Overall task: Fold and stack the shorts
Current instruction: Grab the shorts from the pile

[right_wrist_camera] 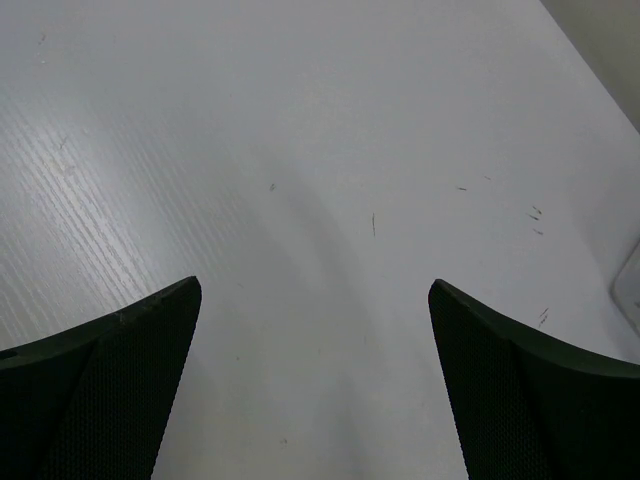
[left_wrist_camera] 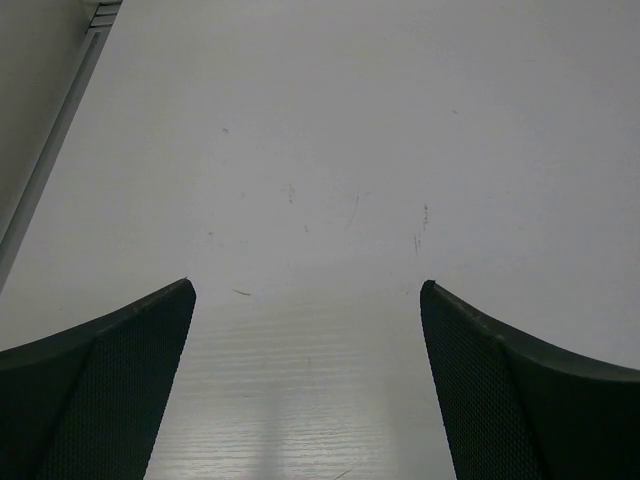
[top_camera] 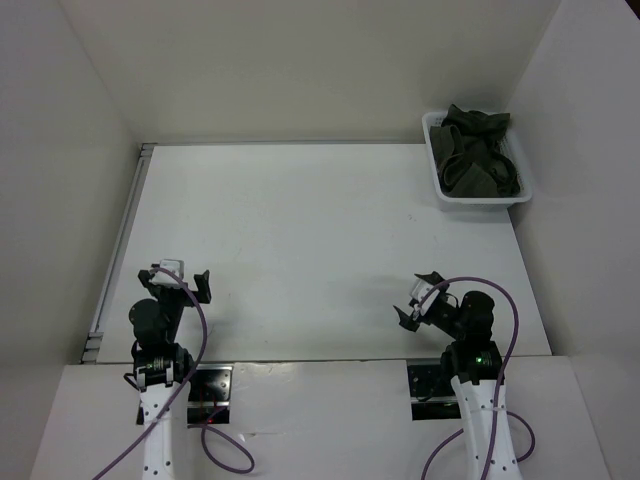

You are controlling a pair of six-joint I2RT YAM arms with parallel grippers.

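Note:
Dark olive-green shorts [top_camera: 478, 152] lie bunched up inside a white basket [top_camera: 436, 166] at the far right of the table in the top view. My left gripper [top_camera: 182, 279] is open and empty at the near left, far from the shorts. My right gripper [top_camera: 418, 299] is open and empty at the near right, well short of the basket. In the left wrist view my gripper [left_wrist_camera: 308, 290] has only bare table between its fingers [left_wrist_camera: 110, 390]. In the right wrist view my gripper [right_wrist_camera: 315, 290] likewise has bare table between its fingers [right_wrist_camera: 530, 400]. The shorts show in neither wrist view.
White walls close in the table at the back and on both sides. A metal rail [top_camera: 120, 240] runs along the table's left edge, also in the left wrist view [left_wrist_camera: 55, 140]. A corner of the basket [right_wrist_camera: 630, 285] shows at the right wrist view's right edge.

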